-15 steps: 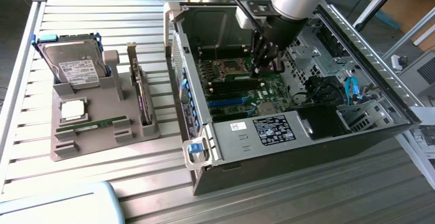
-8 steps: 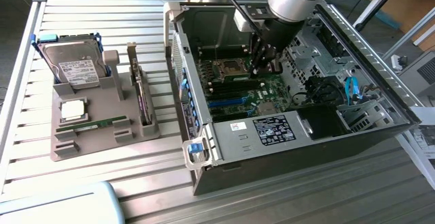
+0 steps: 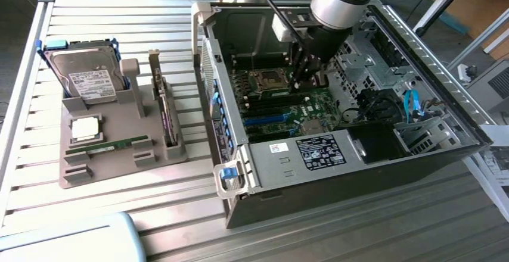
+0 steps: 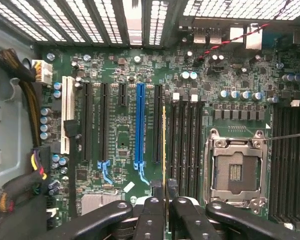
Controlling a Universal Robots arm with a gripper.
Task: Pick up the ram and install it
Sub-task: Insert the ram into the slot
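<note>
Green ram (image 4: 164,150), edge-on, pinched in narrow jaws, alongside black DIMM slots (image 4: 182,145); three o'clock of CPU socket (image 3: 266,78) in exterior view. Handling, as judged: keep stick upright, parallel to slot; seat both ends evenly.

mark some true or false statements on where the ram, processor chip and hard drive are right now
1. The gripper is shut on the ram, held edge-on over the motherboard. True.
2. The processor socket holds a chip. False: it is empty; the processor chip lies on the grey holder outside the case.
3. A second ram stick lies on the grey holder. True.
4. The hard drive is mounted inside the case. False: it stands on the grey holder.
</note>
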